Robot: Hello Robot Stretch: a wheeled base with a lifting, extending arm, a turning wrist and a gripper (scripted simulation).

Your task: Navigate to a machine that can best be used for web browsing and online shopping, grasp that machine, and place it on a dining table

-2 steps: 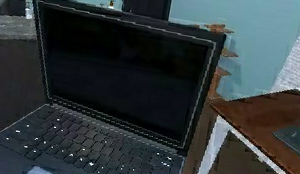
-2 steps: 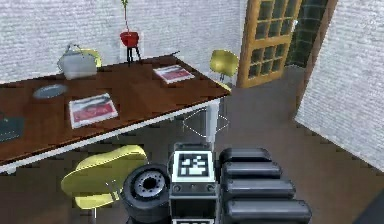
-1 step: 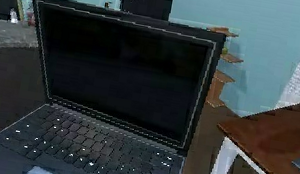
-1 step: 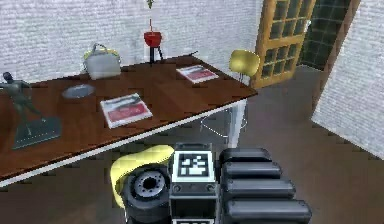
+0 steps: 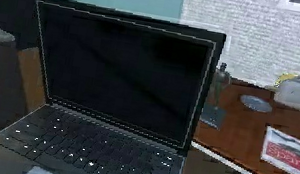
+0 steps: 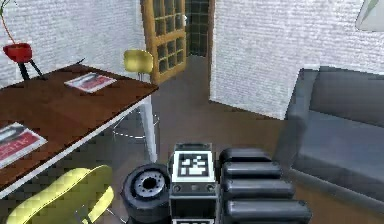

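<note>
The end effector point(image 6: 148, 192) sits low in the arm side view as a dark round body. It is just left of a white marker point(image 6: 195, 165) on the arm point(image 6: 255, 185), whose stacked dark segments lie to its right. Its fingers cannot be made out, so I cannot tell how they stand or whether it holds anything.

The laptop point(image 5: 117, 90) appears in the forward view, very near the camera, with its lid up, its screen dark and its keyboard toward the viewer. Where it lies relative to the end effector cannot be told, nor what it rests on. Right of the laptop in that view runs the brown dining table. It carries a red-and-white magazine point(image 5: 294, 155), a grey dish point(image 5: 255, 103), a pale boxy thing point(image 5: 299, 93) and a small figurine point(image 5: 221, 84).

In the arm side view the table point(image 6: 70, 110) stretches left of and beyond the end effector, on white legs. A near magazine point(image 6: 12, 145) and a far magazine point(image 6: 90, 82) lie on it. A red bowl point(image 6: 18, 52) on a black stand sits at its far left. A near chair point(image 6: 70, 195), yellow, stands just left of the end effector at the table's edge. A far chair point(image 6: 138, 62), also yellow, stands beyond it at the table's other end. Farther out is a wooden door point(image 6: 165, 40) with glass panes. A dark grey sofa point(image 6: 335, 115) lies to the end effector's right.
</note>
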